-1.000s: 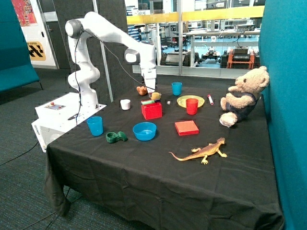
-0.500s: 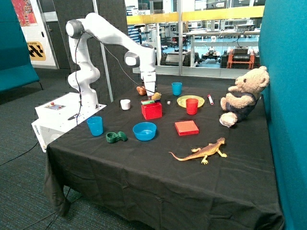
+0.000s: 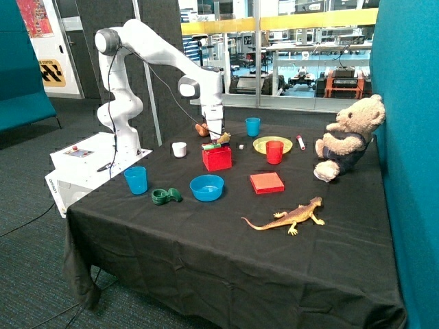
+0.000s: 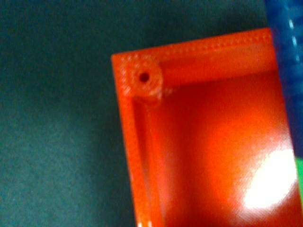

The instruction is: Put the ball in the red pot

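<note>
One ball (image 3: 223, 138) held in tool (image 3: 221, 140), just above red pot (image 3: 217, 159) rim.

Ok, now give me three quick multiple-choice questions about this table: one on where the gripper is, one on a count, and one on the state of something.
1. Where is the gripper?
A. Over the blue bowl
B. Just above the red pot
C. Beside the teddy bear

2. How many blue cups stand on the table?
A. One
B. Two
C. Four

3. How is the round red cup standing?
A. Upright
B. Tipped on its side
C. Upside down

Answers:
1. B. In the outside view the gripper hangs right over the red pot, and the wrist view looks down into a corner of the pot.
2. B. There are two blue cups, one near the robot's base and one at the back of the table.
3. A. The round red cup stands with its open mouth facing up.
</note>
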`<action>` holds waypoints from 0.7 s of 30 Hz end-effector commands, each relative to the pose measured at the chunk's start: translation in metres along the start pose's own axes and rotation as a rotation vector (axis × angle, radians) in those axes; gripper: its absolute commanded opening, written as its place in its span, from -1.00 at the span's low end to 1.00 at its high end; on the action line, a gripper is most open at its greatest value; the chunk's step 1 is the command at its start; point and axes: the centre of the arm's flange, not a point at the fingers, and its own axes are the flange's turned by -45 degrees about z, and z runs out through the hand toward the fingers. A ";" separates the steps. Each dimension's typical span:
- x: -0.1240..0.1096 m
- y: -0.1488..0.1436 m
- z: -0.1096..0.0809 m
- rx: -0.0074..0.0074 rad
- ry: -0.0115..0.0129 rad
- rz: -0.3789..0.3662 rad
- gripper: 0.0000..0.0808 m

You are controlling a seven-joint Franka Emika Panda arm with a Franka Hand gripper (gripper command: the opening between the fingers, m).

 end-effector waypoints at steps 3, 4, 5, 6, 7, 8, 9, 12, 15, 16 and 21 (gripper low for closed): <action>0.010 0.005 0.003 0.0003 -0.0037 0.008 0.28; 0.012 0.006 0.004 0.0003 -0.0037 0.008 0.28; 0.013 0.006 0.004 0.0003 -0.0037 0.007 0.28; 0.014 0.006 0.004 0.0003 -0.0037 0.007 0.28; 0.015 0.006 0.004 0.0003 -0.0037 0.007 0.28; 0.016 0.006 0.005 0.0003 -0.0037 0.006 0.28; 0.016 0.006 0.005 0.0003 -0.0037 0.005 0.28; 0.019 0.006 0.007 0.0003 -0.0037 0.002 0.28; 0.021 0.006 0.009 0.0003 -0.0037 0.003 0.28; 0.021 0.007 0.010 0.0003 -0.0037 0.006 0.28; 0.020 0.008 0.013 0.0003 -0.0037 0.010 0.28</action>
